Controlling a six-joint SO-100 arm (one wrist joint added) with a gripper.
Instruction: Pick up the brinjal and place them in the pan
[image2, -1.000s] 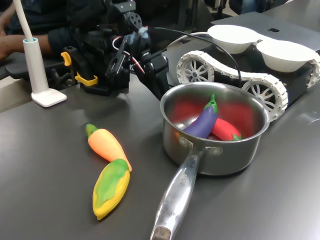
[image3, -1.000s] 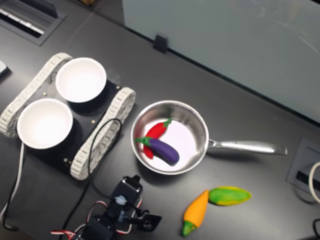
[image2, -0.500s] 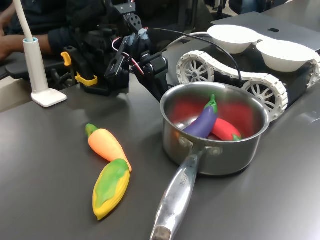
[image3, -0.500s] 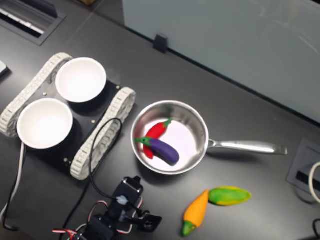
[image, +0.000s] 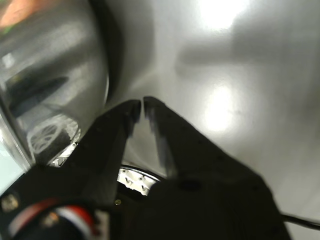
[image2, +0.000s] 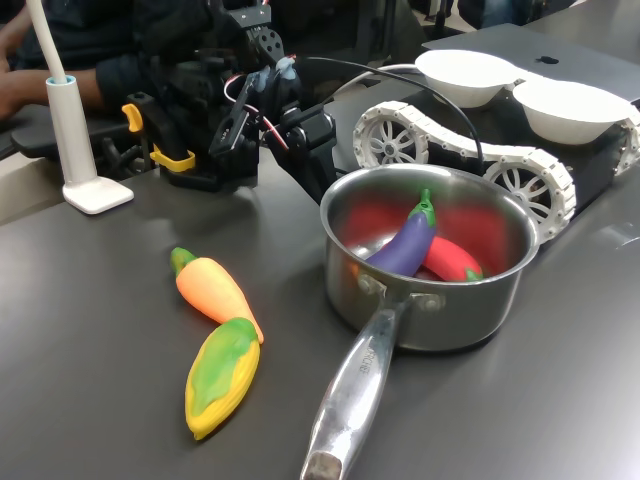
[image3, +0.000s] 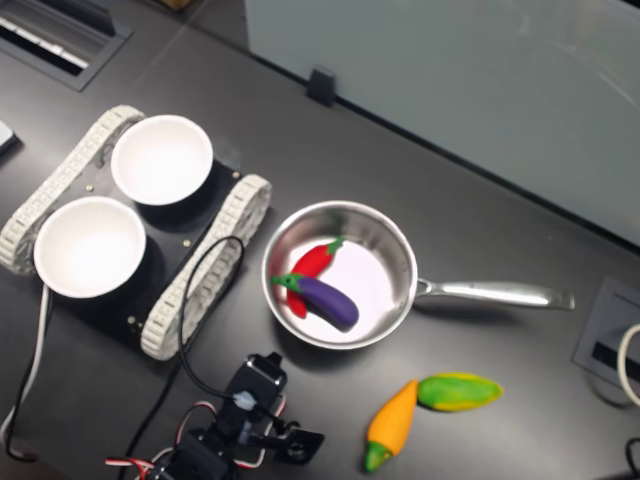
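Fingers (image: 131, 114) of your gripper (image: 138, 106) are nearly pressed together on nothing, and the arm has barely shifted in the last second, parked beside the pan (image3: 392, 248). Your brinjal (image3: 327, 300) already lies inside it across a red chilli (image3: 313, 262); the placing looks done.

Dark grey matte tabletop (image3: 520, 215), glossy under overhead light. Along its far edge, a pale blue-grey panel (image3: 470, 75) with a small black clip (image3: 320, 85) at its base. Recessed grommet (image3: 612, 345) set in the tabletop near the panel's right end; slotted vent (image3: 55, 35) beyond its left end.
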